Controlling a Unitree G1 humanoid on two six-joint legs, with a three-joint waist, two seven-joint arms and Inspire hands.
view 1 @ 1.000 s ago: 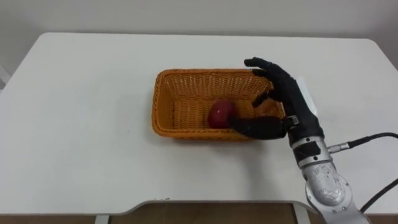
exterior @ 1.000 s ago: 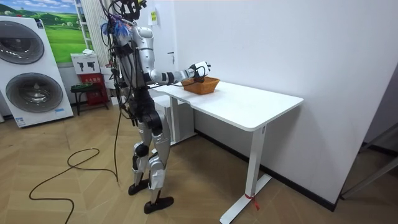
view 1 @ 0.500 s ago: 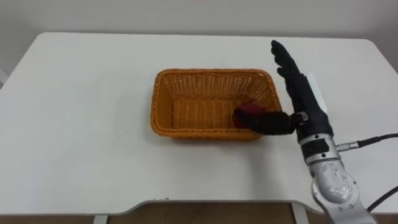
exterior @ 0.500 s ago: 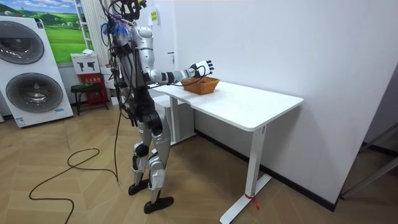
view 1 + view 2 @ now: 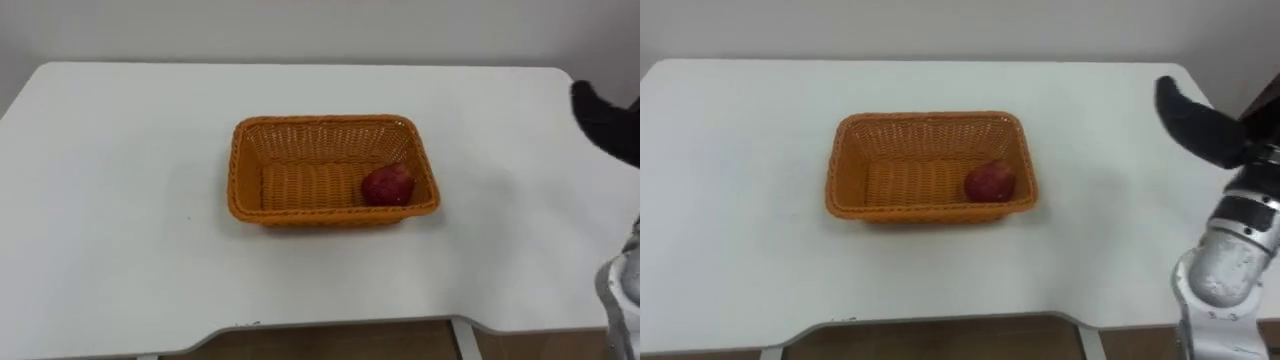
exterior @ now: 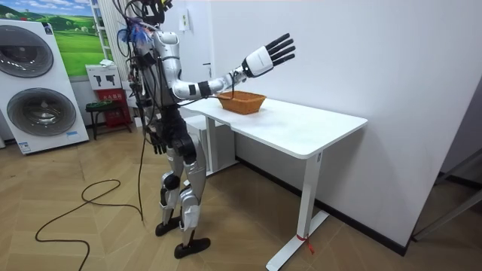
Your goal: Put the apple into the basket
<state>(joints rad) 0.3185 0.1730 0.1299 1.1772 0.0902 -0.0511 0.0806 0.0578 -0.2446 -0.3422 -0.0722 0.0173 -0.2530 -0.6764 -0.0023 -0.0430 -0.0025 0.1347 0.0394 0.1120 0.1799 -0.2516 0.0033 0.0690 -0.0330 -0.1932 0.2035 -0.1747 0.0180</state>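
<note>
The robot's right hand (image 6: 269, 54) is hanging released in the air, its dark fingers spread straight and holding nothing, well above the near end of the table and at the far right edge of the eye views. The small, rounded, dark red apple (image 5: 387, 185) is lying inside the rectangular orange woven wicker basket (image 5: 330, 213), in the right-hand near corner and touching the wall there. From the hand it is lying down and to the robot's left, well apart, so any reach back to it would, I judge, be dropping over the basket's right short wall. The right arm is the nearer one. The apple is showing no clear long axis, being nearly as wide as it is tall, with a smooth, slightly glossy skin. The basket's long axis is running left to right across the robot's front. Its ribbed weave is sloping inward to a flat bottom, and its rim is rolled and thicker. Under it the smooth, matt white table (image 5: 120, 200) with rounded corners is standing against a pale wall. With the fruit resting in the basket, the placing is looking done.
</note>
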